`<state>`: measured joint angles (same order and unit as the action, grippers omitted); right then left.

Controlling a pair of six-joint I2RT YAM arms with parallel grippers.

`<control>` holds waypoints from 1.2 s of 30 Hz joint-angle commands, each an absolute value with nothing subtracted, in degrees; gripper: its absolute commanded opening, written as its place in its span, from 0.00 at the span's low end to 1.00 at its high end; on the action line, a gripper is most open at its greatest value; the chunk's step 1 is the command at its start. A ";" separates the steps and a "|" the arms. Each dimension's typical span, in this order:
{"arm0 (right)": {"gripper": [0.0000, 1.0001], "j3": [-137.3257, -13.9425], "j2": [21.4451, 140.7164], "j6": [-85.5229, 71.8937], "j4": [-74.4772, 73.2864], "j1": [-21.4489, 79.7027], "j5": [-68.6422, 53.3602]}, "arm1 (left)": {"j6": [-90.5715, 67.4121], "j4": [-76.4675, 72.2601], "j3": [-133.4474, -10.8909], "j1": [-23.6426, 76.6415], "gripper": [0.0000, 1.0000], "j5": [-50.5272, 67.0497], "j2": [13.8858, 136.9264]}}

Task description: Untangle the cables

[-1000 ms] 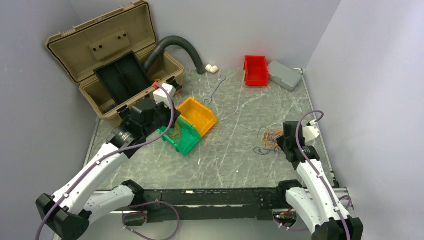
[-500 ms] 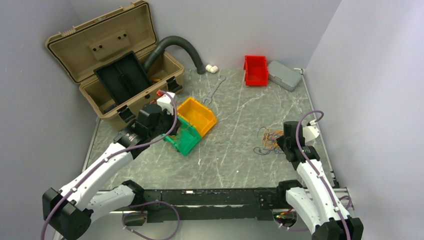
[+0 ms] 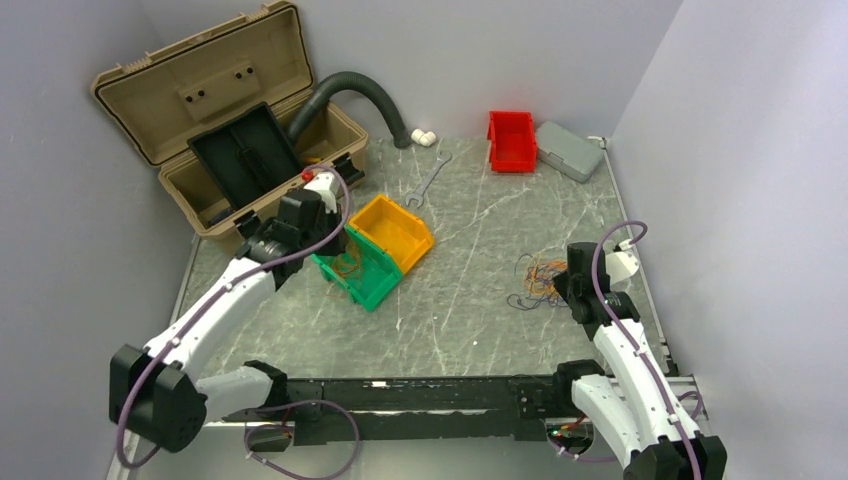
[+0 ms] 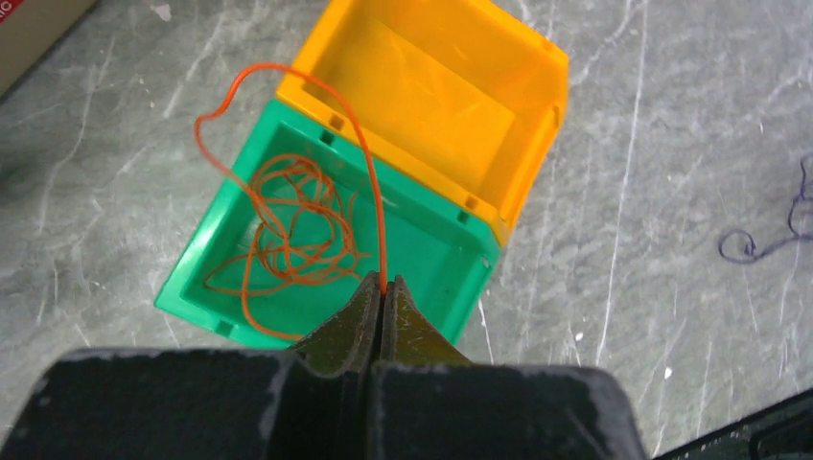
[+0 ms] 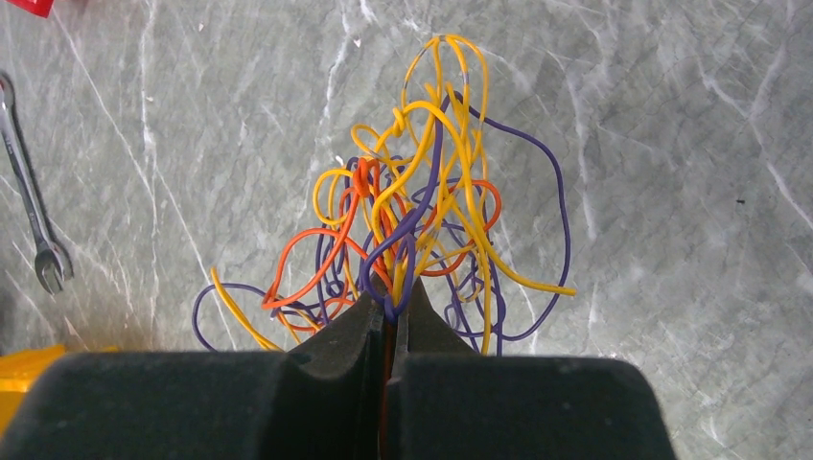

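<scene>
A tangle of thin yellow, orange and purple cables [image 5: 422, 211] lies on the marble table at the right [image 3: 540, 280]. My right gripper [image 5: 388, 307] is shut on several strands at the tangle's near edge. My left gripper [image 4: 382, 285] is shut on a single orange cable [image 4: 369, 182], which arcs up from the jaws and loops down into a coil [image 4: 297, 240] inside the green bin [image 4: 216, 278]. In the top view the left gripper [image 3: 335, 235] hangs over the green bin [image 3: 375, 285].
An orange bin [image 3: 395, 230] touches the green one. Behind stand an open tan toolbox [image 3: 215, 120] with a grey ribbed hose [image 3: 365, 95], a wrench [image 3: 428, 180], a red bin [image 3: 511, 140] and a grey case [image 3: 570, 150].
The left arm swung back and lowered over the green bin, still holding the orange cable. The right arm and the tangle have not moved.
</scene>
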<state>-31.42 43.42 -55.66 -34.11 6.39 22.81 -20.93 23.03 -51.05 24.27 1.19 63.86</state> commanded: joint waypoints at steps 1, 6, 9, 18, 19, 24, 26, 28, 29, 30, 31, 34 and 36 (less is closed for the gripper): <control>0.00 -32.25 43.71 -55.39 -31.88 6.11 22.03 | -24.64 21.96 -56.73 22.16 0.00 1.57 71.32; 0.00 -33.56 44.75 -55.00 -32.39 6.15 22.31 | -34.08 24.68 -63.58 21.56 0.00 0.21 82.15; 0.00 -33.59 44.41 -54.73 -32.26 6.14 22.50 | -37.62 22.21 -64.18 21.18 0.00 0.37 85.15; 0.00 -32.22 44.03 -53.45 -30.27 6.15 20.27 | -47.91 0.75 -45.30 21.45 0.00 -4.97 78.85; 0.00 -31.87 44.10 -52.88 -29.06 6.15 19.53 | -48.38 -0.83 -43.32 21.83 0.00 -5.40 78.40; 0.00 -32.71 46.94 -45.85 -23.87 6.43 10.75 | -48.50 -1.08 -40.30 23.97 0.00 -5.71 80.99; 0.00 -34.21 48.66 -43.75 -23.00 7.33 8.57 | -46.56 -0.33 -41.00 24.20 0.00 -4.88 80.91; 0.00 -35.19 49.91 -41.42 -21.44 9.30 6.21 | -42.74 3.53 -43.56 25.27 0.11 -5.75 79.50; 0.00 -35.59 50.54 -40.64 -20.68 10.29 5.02 | -39.64 4.80 -45.07 26.18 0.23 -5.50 78.64; 0.00 -36.00 51.08 -39.95 -19.77 11.15 3.54 | -36.75 6.23 -46.56 26.91 0.39 -5.52 77.79; 0.00 -36.24 51.86 -38.93 -18.38 12.15 1.44 | -35.00 7.90 -47.80 27.61 0.54 -5.63 76.84; 0.01 -37.65 54.47 -36.29 -15.35 15.55 -4.56 | -31.44 11.42 -49.16 28.67 0.81 -5.73 73.13; 0.39 -39.71 57.06 -33.71 -15.06 17.62 -8.22 | -29.59 13.46 -49.66 28.98 0.90 -5.80 70.37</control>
<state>-34.63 54.04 -39.88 -21.17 14.35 1.87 -36.34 9.52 -46.50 28.03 -4.93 76.82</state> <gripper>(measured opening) 0.080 0.840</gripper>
